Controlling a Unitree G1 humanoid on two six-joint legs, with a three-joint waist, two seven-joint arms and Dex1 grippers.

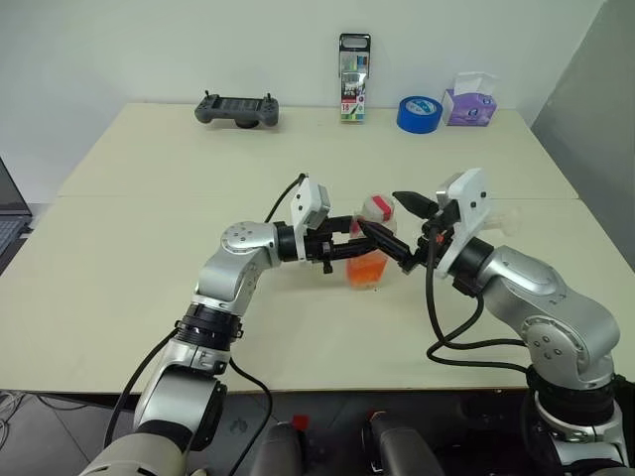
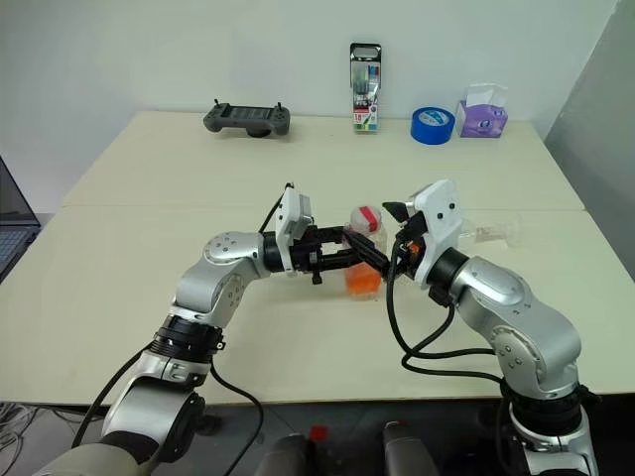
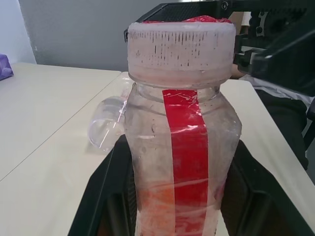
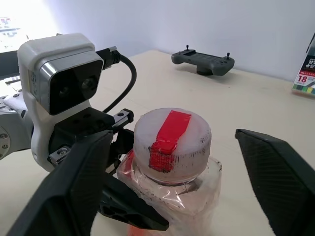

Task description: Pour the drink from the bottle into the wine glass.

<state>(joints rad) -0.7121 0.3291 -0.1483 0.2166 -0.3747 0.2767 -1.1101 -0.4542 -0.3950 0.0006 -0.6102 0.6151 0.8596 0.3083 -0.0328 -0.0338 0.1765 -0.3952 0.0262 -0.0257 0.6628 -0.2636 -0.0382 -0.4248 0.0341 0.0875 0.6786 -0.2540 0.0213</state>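
Note:
The bottle point(image 1: 369, 248) is held upright above the middle of the table point(image 1: 149, 218), with orange-red drink point(image 1: 365, 270) in its lower part. My left gripper point(image 3: 179, 196) is shut on the bottle's body. My right gripper point(image 4: 172, 137) is open, one finger point(image 4: 83, 177) on each side of the red-and-white cap point(image 4: 172, 135), with gaps to it. The clear wine glass point(image 2: 489, 234) is behind my right wrist and seems to lie on its side; its bowl point(image 3: 106, 129) shows past the bottle.
Along the table's far edge are a grey game controller point(image 1: 237, 109), a box of markers point(image 1: 354, 77), a blue tape roll point(image 1: 419, 113) and a purple tissue box point(image 1: 467, 101). A laptop point(image 1: 8, 213) sits off the left edge.

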